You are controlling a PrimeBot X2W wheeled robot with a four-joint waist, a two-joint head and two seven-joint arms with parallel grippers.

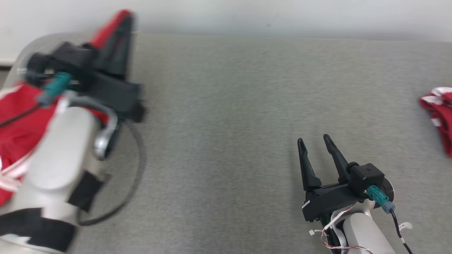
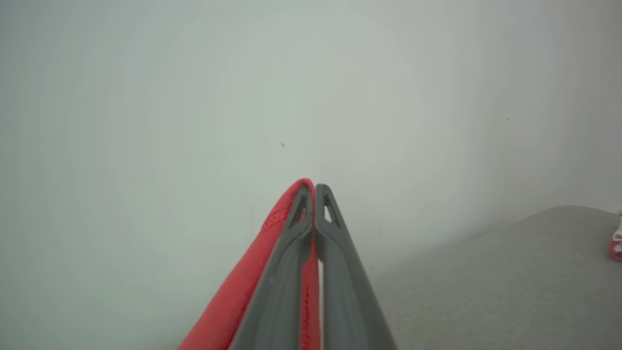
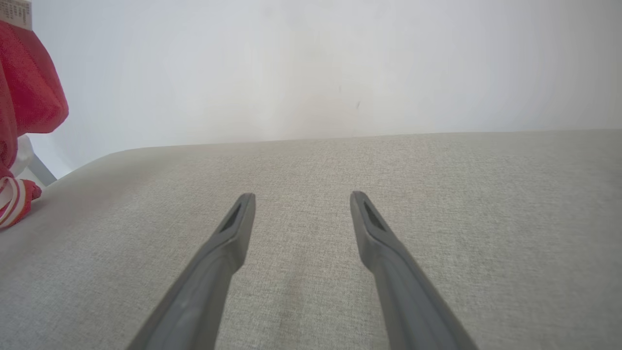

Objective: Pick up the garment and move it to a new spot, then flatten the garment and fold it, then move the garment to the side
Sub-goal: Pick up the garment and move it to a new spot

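Item one, your left gripper [image 1: 124, 21]: at 10 o'clock in the head view, blurred, fingers pressed together and pinching a fold of the red garment [image 1: 17, 120]. The garment bunches at 9 o'clock beside the pale forearm, with white stripes low down. In the left wrist view the red cloth runs between the fingers up to the tips, against the pale wall [image 2: 146, 121]. Item two, your right gripper [image 1: 313, 139]: at 5 o'clock, fingers spread wide over the grey fabric surface [image 1: 229, 123]. Item three, a second red-and-white cloth [image 1: 439, 113]: crumpled on that surface at 3 o'clock, well apart from both grippers
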